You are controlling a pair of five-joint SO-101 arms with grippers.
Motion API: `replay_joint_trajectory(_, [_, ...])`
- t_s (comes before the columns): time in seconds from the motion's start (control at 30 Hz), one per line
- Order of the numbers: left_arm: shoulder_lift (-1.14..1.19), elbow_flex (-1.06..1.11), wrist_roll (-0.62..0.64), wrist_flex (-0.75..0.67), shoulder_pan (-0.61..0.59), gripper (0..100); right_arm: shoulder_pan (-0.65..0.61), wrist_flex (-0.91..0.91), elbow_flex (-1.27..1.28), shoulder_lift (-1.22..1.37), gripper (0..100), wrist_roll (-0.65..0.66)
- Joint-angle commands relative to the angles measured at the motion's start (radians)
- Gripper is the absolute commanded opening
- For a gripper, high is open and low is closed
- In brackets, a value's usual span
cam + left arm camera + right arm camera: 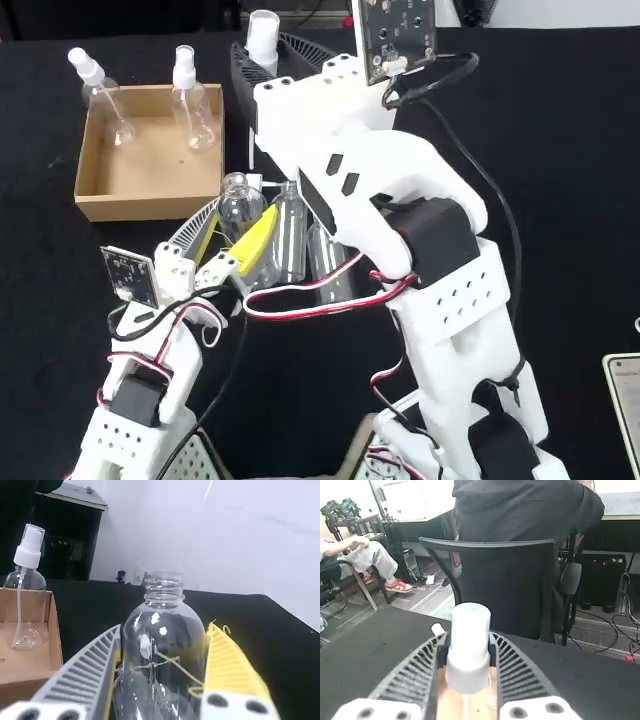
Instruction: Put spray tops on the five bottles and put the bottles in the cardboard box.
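Bottle (162, 645) without a top sits clamped in left jaws, near the front corner of cardboard box (140, 207) on the black desk (560, 150). Right jaws are closed on a white spray top (468, 650), held up off the desk. Two capped bottles (195, 105) are in the box at its far wall. Two more uncapped bottles (290, 235) lie just beside the clamped one, partly hidden by right arm (400, 200). Black mesh chair (510, 585) is behind the desk.
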Motion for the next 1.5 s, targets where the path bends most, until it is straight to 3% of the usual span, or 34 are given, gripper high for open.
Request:
replay_joint_trajectory(0.0, [-0.005, 0.022, 0.008, -0.021, -0.007, 18, 0.011, -0.034, -0.012, -0.033, 2.2, -0.006])
replay_joint_trajectory(0.3, [-0.005, 0.022, -0.158, -0.048, -0.008, 18, -0.034, -0.018, -0.041, -0.036, 2.2, -0.003])
replay_joint_trajectory(0.63, [-0.005, 0.022, -0.155, -0.077, -0.008, 18, -0.051, -0.012, -0.125, -0.036, 2.2, -0.003])
replay_joint_trajectory(0.83, [-0.003, 0.022, -0.160, -0.196, -0.007, 18, -0.087, -0.012, -0.128, -0.036, 2.2, -0.003])
replay_joint_trajectory(1.2, [-0.002, 0.022, -0.161, -0.192, -0.007, 18, -0.086, 0.138, -0.266, -0.038, 2.2, -0.002])
replay_joint_trajectory(1.47, [-0.003, 0.022, -0.160, -0.135, -0.005, 18, -0.086, 0.149, -0.277, -0.027, 2.2, -0.002])
